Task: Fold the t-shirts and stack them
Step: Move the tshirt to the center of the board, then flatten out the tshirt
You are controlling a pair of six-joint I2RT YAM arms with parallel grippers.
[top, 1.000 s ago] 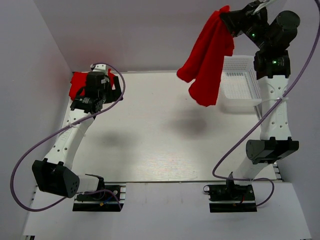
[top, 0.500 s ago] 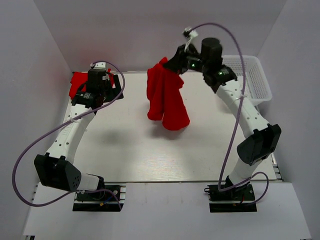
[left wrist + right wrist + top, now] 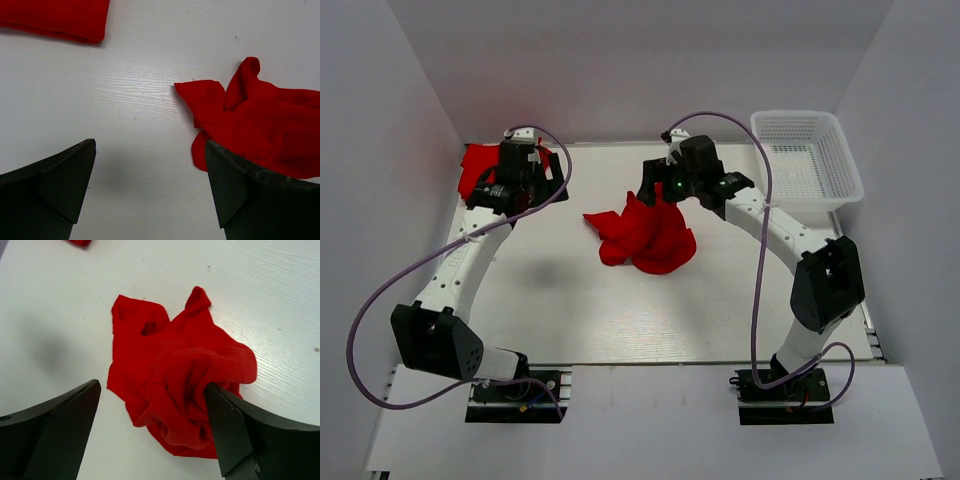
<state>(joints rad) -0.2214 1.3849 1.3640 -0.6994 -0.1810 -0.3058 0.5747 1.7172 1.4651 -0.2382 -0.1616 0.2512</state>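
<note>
You've 1 folded red cloth t-shirt (image 3: 472,168) at far-left corner of tabletop (image 3: 570,300); crumpled red t-shirt (image 3: 645,238) mid-tabletop needs folding, stacking; left gripper (image 3: 150,145), right gripper (image 3: 150,390) gape wide, empty.

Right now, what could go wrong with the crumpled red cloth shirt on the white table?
The crumpled red cloth t-shirt lies in a heap; folding it unspread would likely trap wrinkles. The open right gripper hangs close over it, one finger beside a raised fold, and may snag cloth. The left gripper, near the folded red shirt, could disturb it.

Soft matt cloth t-shirt (image 3: 645,238), table (image 3: 570,290) w/ matt wood grain, basket (image 3: 810,165) plastic mesh.
</note>
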